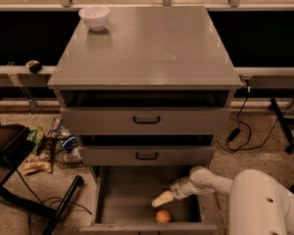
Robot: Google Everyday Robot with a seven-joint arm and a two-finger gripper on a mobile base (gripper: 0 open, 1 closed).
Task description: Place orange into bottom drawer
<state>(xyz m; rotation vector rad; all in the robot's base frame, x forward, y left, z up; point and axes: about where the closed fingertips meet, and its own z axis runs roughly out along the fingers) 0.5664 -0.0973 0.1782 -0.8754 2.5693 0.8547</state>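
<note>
1. The orange (162,216) is lying low inside the biggest thing in view, the grey cabinet (152,48).
2. The robot's white arm (213,180) is reaching in from the lower right, toward the cabinet's foot.
3. The bottom drawer (122,199) is standing pulled out, with the two upper drawers (147,120) sitting slightly out above it.
4. A white bowl (94,17) is sitting at the back left corner of the worktop (196,33), well apart from the action.
5. The gripper (162,199) is hovering inside the bottom drawer, right of middle and just above the orange. It is carrying nothing, and I cannot tell whether its jaws are spread or pressed together.
6. The orange is resting on the drawer floor close behind the front panel, apart from the gripper, so the placing is looking done.
7. If it needs grasping again, it is likely going to feel light and firm. Being round and smooth, it could roll or slip from the jaws. Taking it across its widest middle from above, with a moderate squeeze, is looking safest.
</note>
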